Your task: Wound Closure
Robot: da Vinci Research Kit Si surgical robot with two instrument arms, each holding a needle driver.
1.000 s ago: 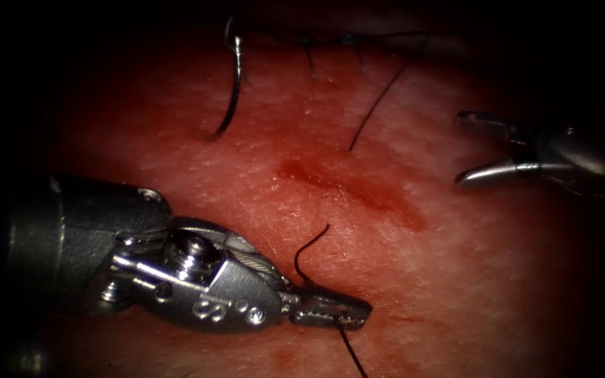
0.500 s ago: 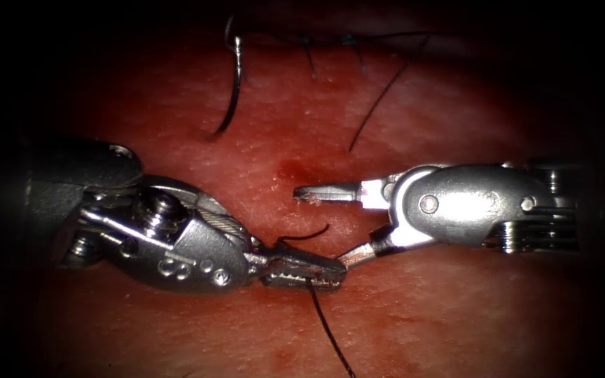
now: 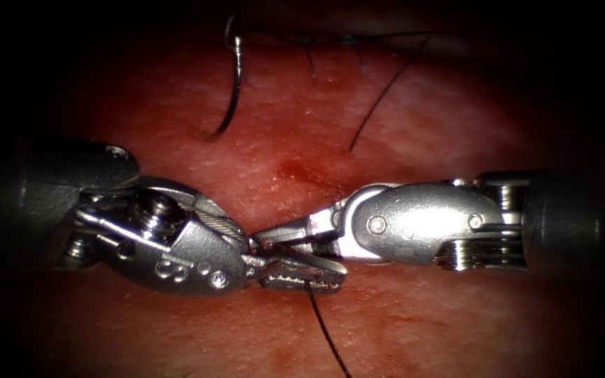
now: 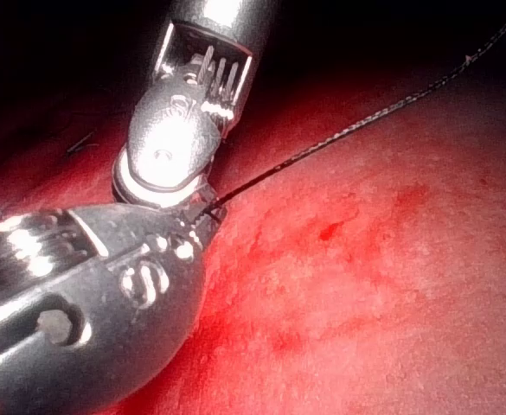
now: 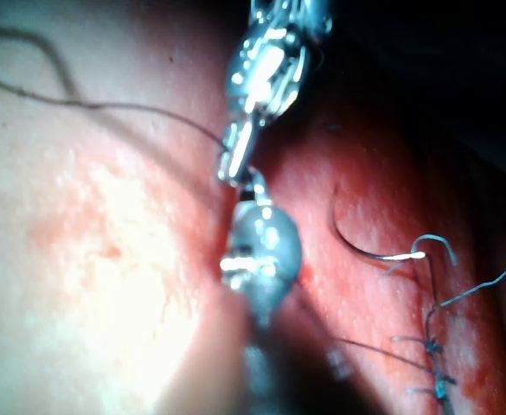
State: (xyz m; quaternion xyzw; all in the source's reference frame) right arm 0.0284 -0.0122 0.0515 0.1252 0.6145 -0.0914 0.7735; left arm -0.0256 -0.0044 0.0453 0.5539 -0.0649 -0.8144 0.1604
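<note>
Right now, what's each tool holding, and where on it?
Left tool: thread, near its free end. Right tool: cannot tell. Needle lies free on tissue.

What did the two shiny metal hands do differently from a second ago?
The right arm's silver metal hand came in from the right with its jaws wide, then closed them near the short end of the thin black thread, right beside the left arm's silver hand; whether they hold it, I cannot tell. The left hand rose a little toward the cut and kept gripping the thread. The curved steel needle stayed lying free on the red tissue.
</note>
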